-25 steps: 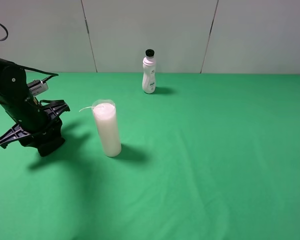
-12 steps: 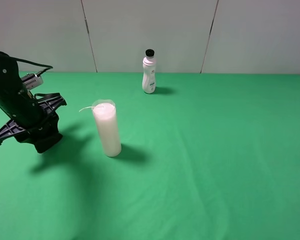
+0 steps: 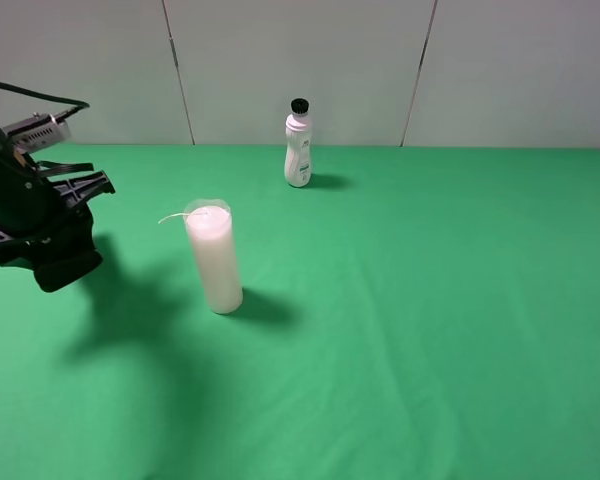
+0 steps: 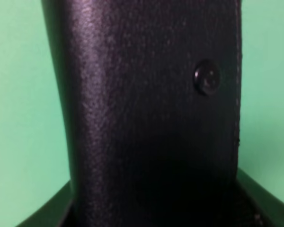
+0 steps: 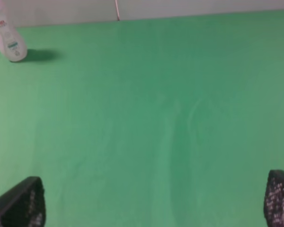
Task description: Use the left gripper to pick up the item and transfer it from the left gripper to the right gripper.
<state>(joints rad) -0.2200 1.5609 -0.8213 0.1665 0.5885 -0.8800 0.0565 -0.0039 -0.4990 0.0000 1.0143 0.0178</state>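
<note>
The left gripper (image 3: 52,238) sits at the left edge of the high view, at about 9 o'clock from the tall white candle (image 3: 213,255), with a clear gap between the two. It is clenched on the item (image 4: 146,118), a black leather-like pouch that juts from the claw toward the cloth. The pouch's shadow lies on the cloth apart from it, toward the candle's base, so it looks held off the surface. In the left wrist view the pouch fills nearly the whole picture, grainy and dark, with a small round snap stud (image 4: 207,78) near one edge and green cloth showing on either side. The small white bottle (image 3: 298,145) with a black cap stands upright near the back wall, at about 1 o'clock from the candle and well apart from it. The right gripper (image 5: 149,203) does not appear in the high view. Its own wrist view shows its two ribbed fingertips (image 5: 20,204) spread wide and grasping nothing, bare cloth between them, the bottle far off at about 11 o'clock.
</note>
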